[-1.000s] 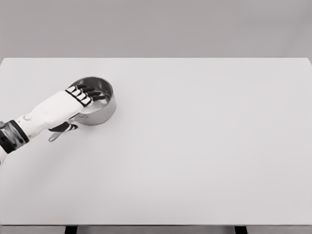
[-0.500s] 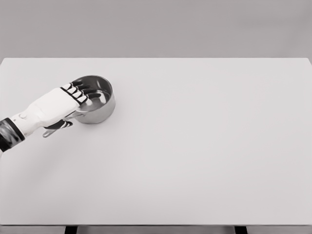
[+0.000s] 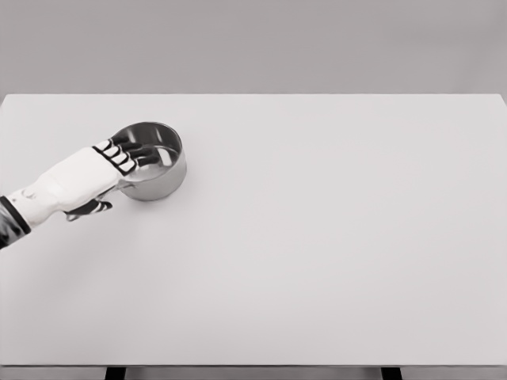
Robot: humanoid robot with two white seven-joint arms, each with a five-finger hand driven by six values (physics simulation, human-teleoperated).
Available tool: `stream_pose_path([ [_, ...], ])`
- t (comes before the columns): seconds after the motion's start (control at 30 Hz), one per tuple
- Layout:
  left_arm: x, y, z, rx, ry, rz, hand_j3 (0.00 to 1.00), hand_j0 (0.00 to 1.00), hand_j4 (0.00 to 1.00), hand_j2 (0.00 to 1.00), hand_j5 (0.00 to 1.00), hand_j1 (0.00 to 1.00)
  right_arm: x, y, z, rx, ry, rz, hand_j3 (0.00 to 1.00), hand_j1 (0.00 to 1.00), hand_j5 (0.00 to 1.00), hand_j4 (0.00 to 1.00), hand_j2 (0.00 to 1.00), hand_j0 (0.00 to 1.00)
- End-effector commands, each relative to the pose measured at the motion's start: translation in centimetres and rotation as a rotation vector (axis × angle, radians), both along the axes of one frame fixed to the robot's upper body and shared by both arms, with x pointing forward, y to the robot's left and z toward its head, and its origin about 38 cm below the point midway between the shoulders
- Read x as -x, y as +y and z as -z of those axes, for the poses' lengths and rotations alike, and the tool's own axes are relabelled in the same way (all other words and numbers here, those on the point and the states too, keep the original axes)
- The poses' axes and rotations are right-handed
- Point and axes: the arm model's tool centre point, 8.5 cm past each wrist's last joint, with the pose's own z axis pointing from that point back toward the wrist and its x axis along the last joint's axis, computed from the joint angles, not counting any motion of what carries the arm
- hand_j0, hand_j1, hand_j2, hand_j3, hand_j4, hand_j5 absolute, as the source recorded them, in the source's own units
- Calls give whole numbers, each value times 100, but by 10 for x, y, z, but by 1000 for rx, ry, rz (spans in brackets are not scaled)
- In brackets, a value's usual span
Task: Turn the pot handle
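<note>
head view:
pot: small shiny round steel saucepan (image 3: 158, 170) upright on the white rectangular table (image 3: 317, 237), near the table's left edge, toward the far-left corner
handle: mostly hidden under the hand; runs from the pot's near-left side toward the left edge
left hand: white five-finger hand with dark fingers (image 3: 91, 178) comes in from the left edge, lies over the handle
fingers: dark fingertips (image 3: 135, 152) extended over the pot's rim, thumb curled below; grip on handle can't be confirmed
right arm: out of frame

Open table (image 3: 333, 237) everywhere right of the pot (image 3: 158, 176), unobstructed.
</note>
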Motion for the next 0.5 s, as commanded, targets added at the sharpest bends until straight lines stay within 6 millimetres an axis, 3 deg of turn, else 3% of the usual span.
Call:
stream_pose_path([
  [0.0, -1, 1, -6, 9, -13, 12, 100, 100, 100, 100, 100, 100, 0, 0, 0, 0, 0, -1, 100, 100, 100, 100, 100, 100],
  [0.47, 3, 4, 0, 6, 2, 3, 100, 100, 100, 100, 100, 100, 0, 0, 0, 0, 0, 1, 100, 100, 100, 100, 100, 100],
])
